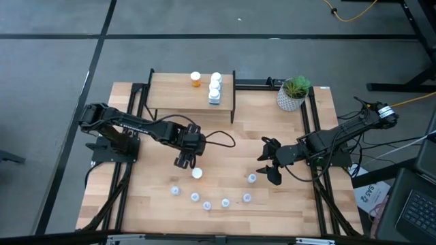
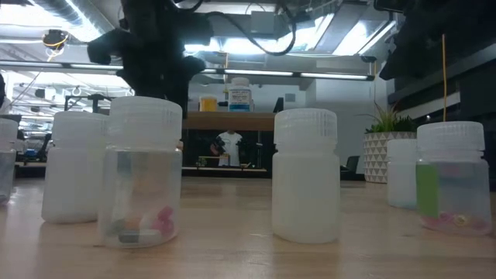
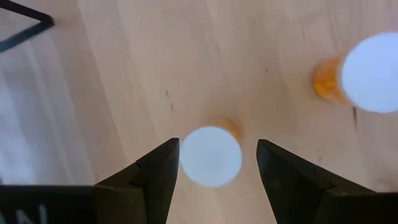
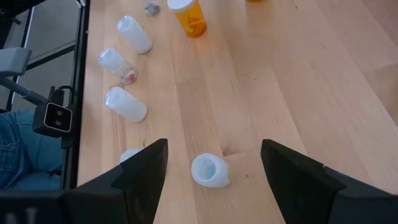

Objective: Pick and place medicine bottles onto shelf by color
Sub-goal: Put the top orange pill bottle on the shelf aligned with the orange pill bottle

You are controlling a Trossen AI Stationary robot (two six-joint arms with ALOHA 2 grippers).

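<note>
The shelf (image 1: 191, 95) stands at the table's far side with an orange bottle (image 1: 195, 79) and a row of white bottles (image 1: 215, 88) on top. My left gripper (image 1: 185, 161) is open and points down over an orange, white-capped bottle (image 3: 210, 155) standing on the table. Its fingers are on either side of the cap and do not touch it. A second orange bottle (image 1: 197, 173) stands just beside it. My right gripper (image 1: 269, 163) is open and empty, with a pale vial (image 4: 208, 169) on the table ahead of its fingers.
Several pale vials stand in an arc near the table's front, from one at the left (image 1: 175, 190) to one at the right (image 1: 246, 199); they fill the low view's foreground (image 2: 143, 178). A white pot with a green plant (image 1: 293, 95) stands at the far right.
</note>
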